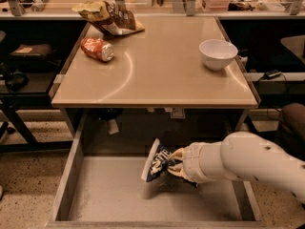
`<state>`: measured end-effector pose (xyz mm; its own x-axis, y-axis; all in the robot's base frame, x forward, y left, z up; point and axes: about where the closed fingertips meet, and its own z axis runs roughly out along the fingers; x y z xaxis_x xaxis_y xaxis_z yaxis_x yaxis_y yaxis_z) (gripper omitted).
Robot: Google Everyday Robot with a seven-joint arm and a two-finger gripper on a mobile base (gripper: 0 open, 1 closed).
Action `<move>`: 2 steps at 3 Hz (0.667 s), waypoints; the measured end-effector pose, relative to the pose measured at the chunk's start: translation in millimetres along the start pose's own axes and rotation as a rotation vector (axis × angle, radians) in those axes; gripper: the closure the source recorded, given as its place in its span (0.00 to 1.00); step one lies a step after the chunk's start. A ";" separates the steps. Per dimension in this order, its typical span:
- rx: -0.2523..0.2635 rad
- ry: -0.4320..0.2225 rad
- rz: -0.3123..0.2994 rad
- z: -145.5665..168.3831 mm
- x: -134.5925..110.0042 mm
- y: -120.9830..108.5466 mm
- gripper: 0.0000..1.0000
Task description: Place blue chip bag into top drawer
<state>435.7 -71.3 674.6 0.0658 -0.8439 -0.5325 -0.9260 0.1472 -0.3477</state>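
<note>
The blue chip bag [156,164] is a small dark blue foil bag with white markings and a white end seam. My gripper [177,165] is shut on its right end and holds it tilted, just above the drawer floor. The top drawer [119,199] is pulled out below the table, wide and grey with a speckled bottom and low sides. My white arm [243,163] reaches in from the right over the drawer's right half.
On the beige table [157,75] stand a white bowl [218,53] at the right, a crushed red-orange can [97,49] at the left and a yellow-brown chip bag [107,17] at the back left. Dark furniture flanks both sides.
</note>
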 end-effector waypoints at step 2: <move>0.041 -0.057 0.035 58.1 20.5 -12.1 0.81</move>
<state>469.8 -60.4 623.0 0.0554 -0.8072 -0.5877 -0.9120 0.1987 -0.3588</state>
